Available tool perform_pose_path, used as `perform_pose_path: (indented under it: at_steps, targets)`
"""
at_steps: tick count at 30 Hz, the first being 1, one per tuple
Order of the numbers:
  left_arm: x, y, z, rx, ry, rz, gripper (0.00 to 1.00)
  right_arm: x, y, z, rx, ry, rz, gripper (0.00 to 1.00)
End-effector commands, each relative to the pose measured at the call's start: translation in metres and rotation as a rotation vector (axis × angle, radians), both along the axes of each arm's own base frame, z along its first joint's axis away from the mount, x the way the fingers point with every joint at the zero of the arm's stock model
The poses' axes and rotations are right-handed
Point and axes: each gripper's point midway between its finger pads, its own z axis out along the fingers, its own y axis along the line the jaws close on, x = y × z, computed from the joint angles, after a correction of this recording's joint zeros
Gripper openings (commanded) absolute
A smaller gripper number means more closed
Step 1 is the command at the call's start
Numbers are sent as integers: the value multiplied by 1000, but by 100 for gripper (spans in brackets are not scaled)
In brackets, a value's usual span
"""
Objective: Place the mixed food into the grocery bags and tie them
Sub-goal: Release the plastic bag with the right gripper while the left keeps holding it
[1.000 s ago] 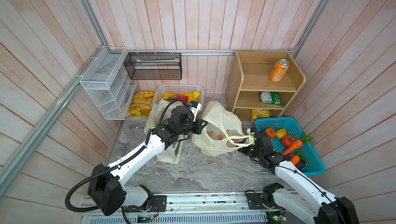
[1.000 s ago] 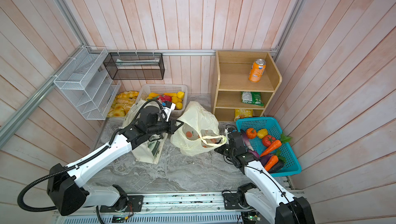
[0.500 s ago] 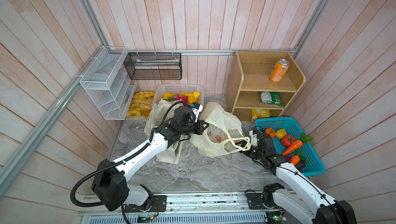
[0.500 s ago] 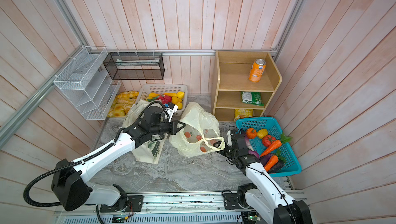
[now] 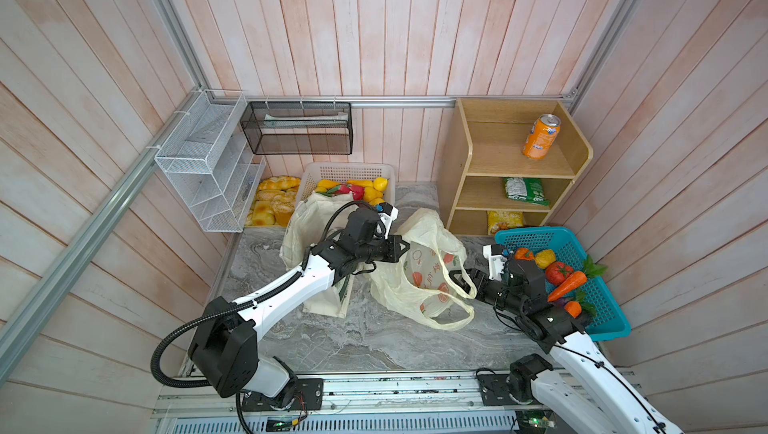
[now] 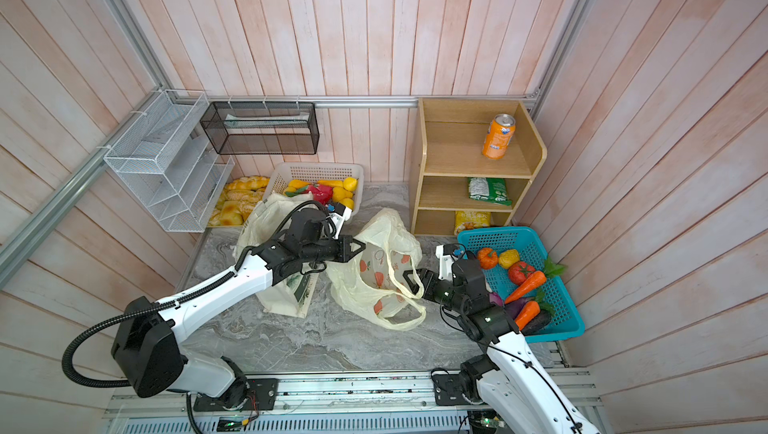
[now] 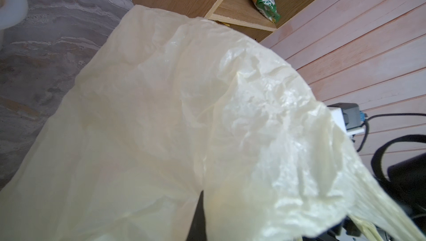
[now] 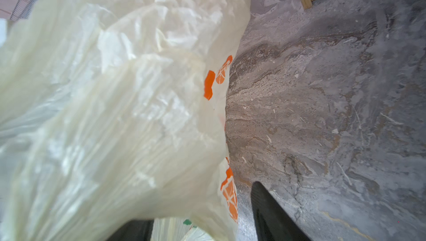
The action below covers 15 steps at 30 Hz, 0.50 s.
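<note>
The pale-yellow plastic grocery bag (image 5: pixel 419 282) (image 6: pixel 374 282), printed with oranges, slumps on the marble table, its loop handles slack toward the front. My left gripper (image 5: pixel 404 247) (image 6: pixel 360 247) (image 7: pixel 198 205) is shut on the bag's upper rim. My right gripper (image 5: pixel 462 283) (image 6: pixel 416 280) (image 8: pixel 200 223) stands open at the bag's right side, with handle plastic draped loosely between its fingers (image 8: pixel 265 205). The cream cloth tote (image 5: pixel 307 220) (image 6: pixel 266 212) stands behind and under my left arm. Orange carrots (image 5: pixel 567 284) (image 6: pixel 525 286) lie in the blue basket (image 5: pixel 536 241) (image 6: pixel 494 241).
A wooden shelf (image 5: pixel 457 170) at the back right holds an orange soda can (image 5: pixel 541 137), a green packet (image 5: pixel 524 191) and a yellow packet (image 5: pixel 505 220). A white basket (image 5: pixel 349 170) of yellow fruit, bread rolls (image 5: pixel 270 203) and wire racks (image 5: pixel 208 162) line the back left.
My right gripper has opened and let go of the bag's handle, which now hangs slack. The bag has sagged lower. My left gripper still grips the rim and has shifted slightly right.
</note>
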Motion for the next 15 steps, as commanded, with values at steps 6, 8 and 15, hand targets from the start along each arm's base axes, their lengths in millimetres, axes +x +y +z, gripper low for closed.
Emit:
perform_pose_path:
  at_steps: [6, 8, 15]
  targets:
    - [-3, -11, 9, 16, -18, -39, 0, 32, 14, 55, -6, -76, 26, 67]
    - [-10, -15, 10, 21, -15, -77, 0, 47, 17, 66, -24, -93, 23, 67]
    - [-36, -24, 14, 3, 10, -213, 0, 97, 3, 80, 3, -88, -16, 68]
